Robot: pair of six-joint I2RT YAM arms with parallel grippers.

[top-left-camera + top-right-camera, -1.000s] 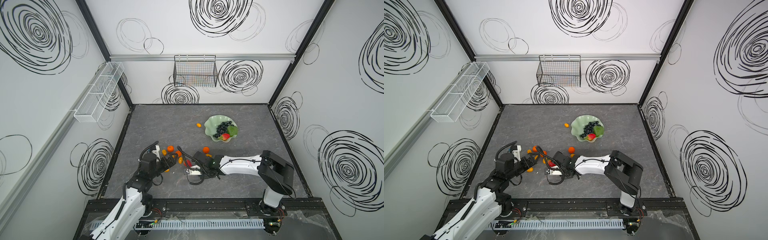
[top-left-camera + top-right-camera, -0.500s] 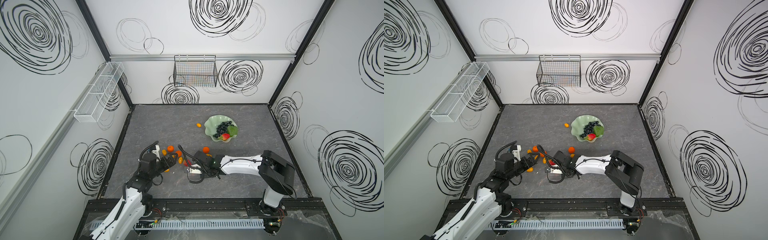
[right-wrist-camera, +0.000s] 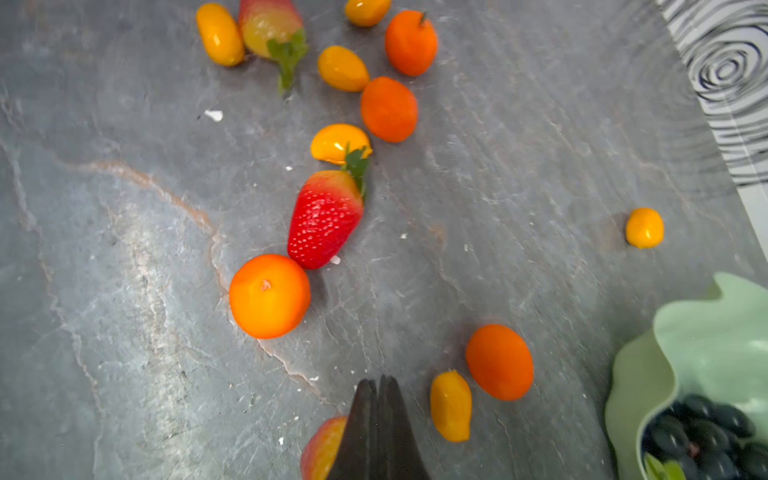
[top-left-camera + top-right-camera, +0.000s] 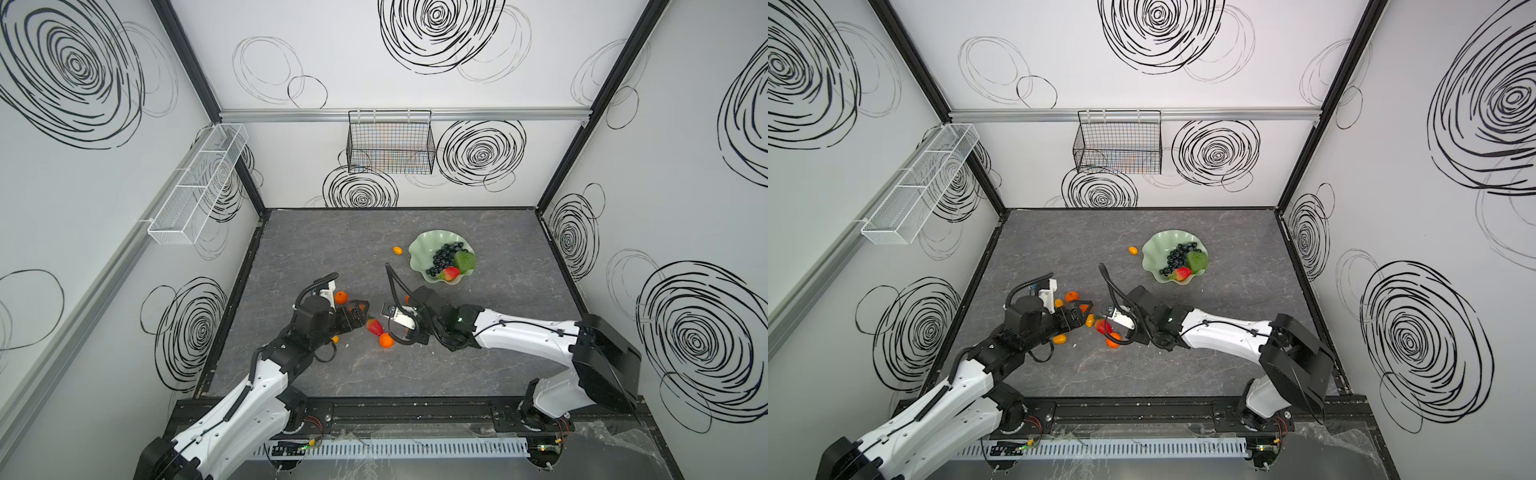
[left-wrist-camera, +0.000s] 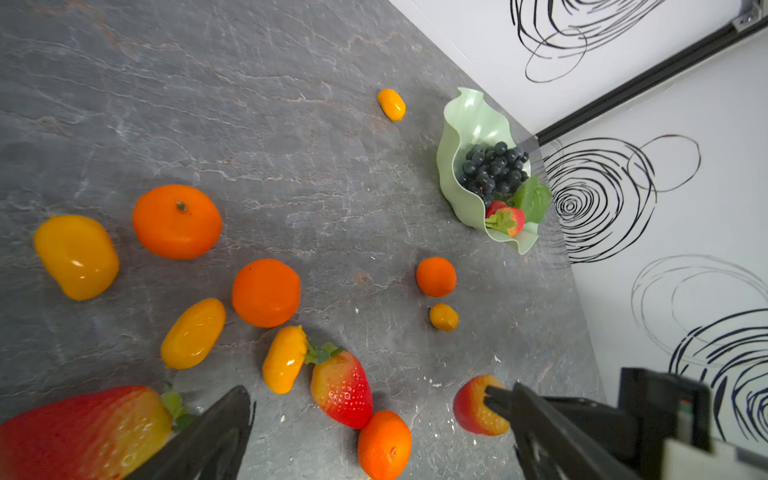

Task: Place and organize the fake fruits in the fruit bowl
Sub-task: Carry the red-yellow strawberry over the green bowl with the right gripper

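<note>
The fruit bowl [image 4: 419, 249] [image 4: 1154, 249] [image 5: 465, 120] [image 3: 706, 332] holds a grape bunch [image 4: 444, 255] and a strawberry [image 4: 450, 273]. Tangerines, kumquats and strawberries lie scattered at front centre. My left gripper [image 4: 359, 312] [image 5: 382, 388] is open, with a strawberry [image 5: 340, 386] and a tangerine [image 5: 384, 444] lying just ahead between its fingers. My right gripper [image 4: 385, 312] [image 3: 376, 380] is shut, its tips against the top end of another strawberry [image 5: 473, 405] [image 3: 322, 449]. Whether it pinches the green top is hidden.
One kumquat [image 4: 398, 250] lies beside the bowl's left rim. A tangerine [image 3: 498, 361] and a kumquat [image 3: 451, 405] sit between my right gripper and the bowl. A black wire basket [image 4: 390, 145] hangs on the back wall and a white mesh basket [image 4: 195, 187] on the left wall.
My right gripper's jaws have closed at the strawberry. The left arm and the scattered fruits have hardly moved.
</note>
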